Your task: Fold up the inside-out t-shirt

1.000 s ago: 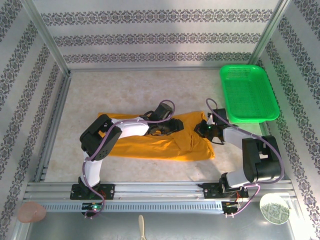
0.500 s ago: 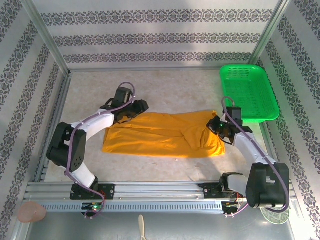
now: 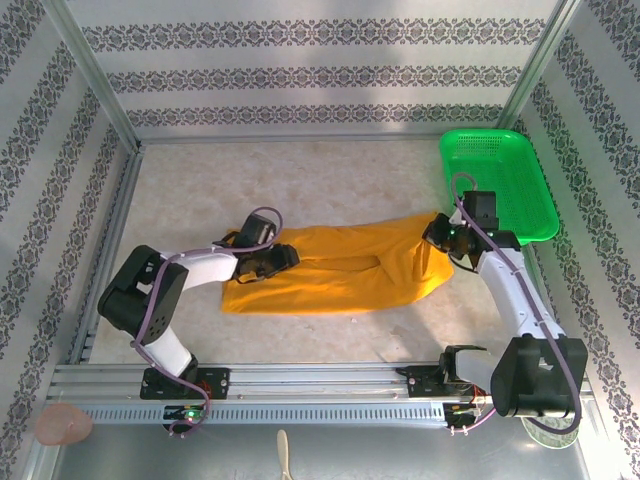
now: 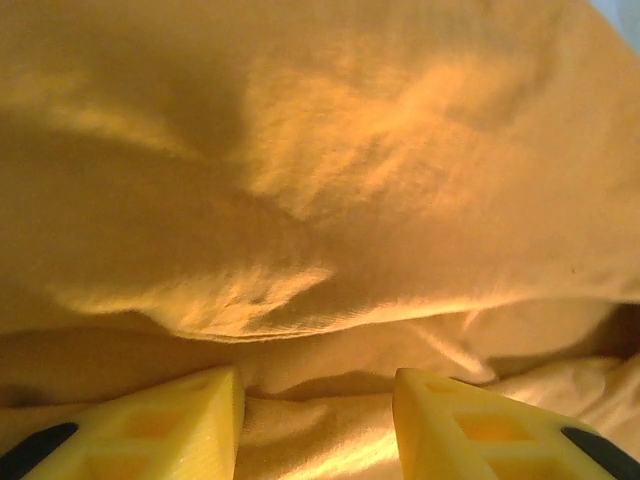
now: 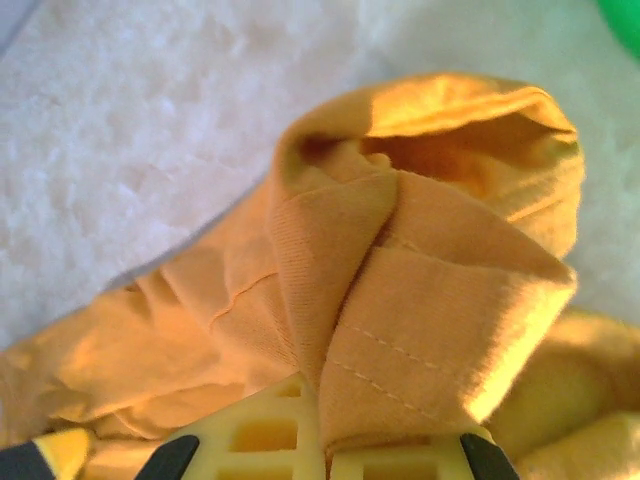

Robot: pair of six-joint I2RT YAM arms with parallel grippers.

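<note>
We see the bench (image 3: 330, 180) brightly and evenly lit from above, with only short, soft shadows. In the left wrist view the t-shirt (image 4: 320, 200) is blurred and dim in its folds. The right wrist view shows sharp stitching and a soft grey, mottled bench.

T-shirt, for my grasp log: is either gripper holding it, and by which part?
Right gripper: shut on the bunched, stitched hem of the t-shirt. Left gripper: jaws straddle cloth; hold cannot be told.

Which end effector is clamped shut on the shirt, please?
The right end effector, pinching a bunched fold of shirt; the left end effector has its fingers apart.
</note>
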